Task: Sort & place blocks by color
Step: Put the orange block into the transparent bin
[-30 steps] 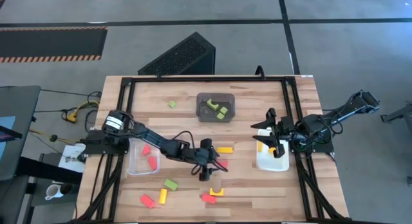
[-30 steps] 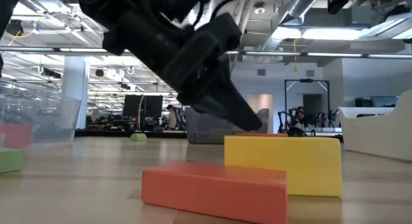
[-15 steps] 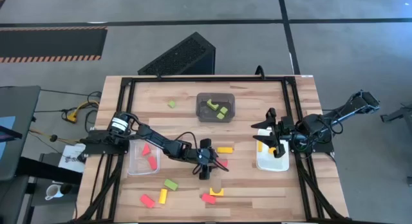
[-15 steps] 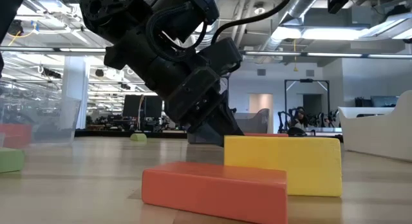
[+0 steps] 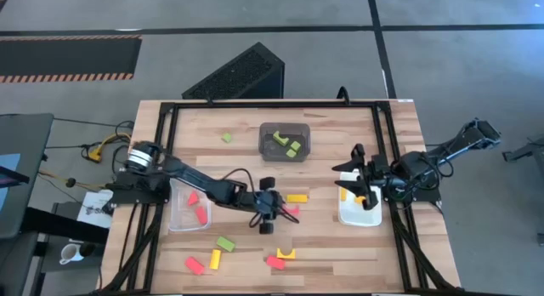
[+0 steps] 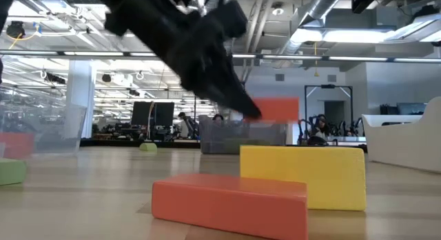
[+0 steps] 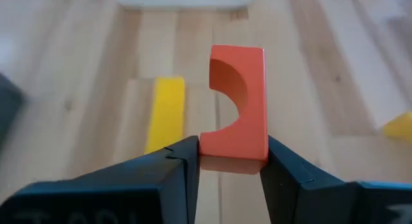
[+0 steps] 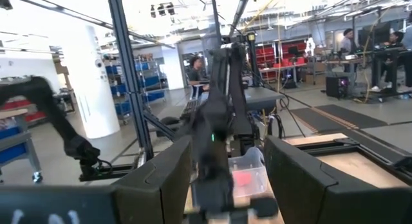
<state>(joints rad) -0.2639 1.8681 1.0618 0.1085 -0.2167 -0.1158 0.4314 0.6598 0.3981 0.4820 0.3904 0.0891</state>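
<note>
My left gripper (image 5: pixel 280 211) is at mid-table, shut on a red arch block (image 7: pixel 235 102), which the low view shows raised above the table (image 6: pixel 274 109). A yellow bar (image 5: pixel 297 197) lies just beyond it. More red, yellow and green blocks lie near the front edge, among them a red bar (image 6: pixel 231 205) and a yellow block (image 6: pixel 303 176). Green blocks lie in the dark grey bin (image 5: pixel 285 143) and red ones in the clear bin (image 5: pixel 191 209). My right gripper (image 5: pixel 364 187) hovers open over the white bin (image 5: pixel 357 213), with nothing between its fingers (image 8: pixel 167 179). My left gripper pinches one end of the arch (image 7: pixel 233 150) between its two fingers, one on the hollowed side's foot and one on the flat back. The fingers (image 6: pixel 241 105) slant down from above. The block is lifted clear of the table, and most of it sticks out past the fingertips.
A loose green block (image 5: pixel 227 138) lies at the far left of the table. A black frame (image 5: pixel 272 105) runs around the tabletop. A dark slatted box (image 5: pixel 238 73) stands on the floor beyond the far edge.
My left gripper has come down onto the red arch block next to the yellow bar, taken hold of it and risen. The block, which was resting on the table, now hangs clear above it.
</note>
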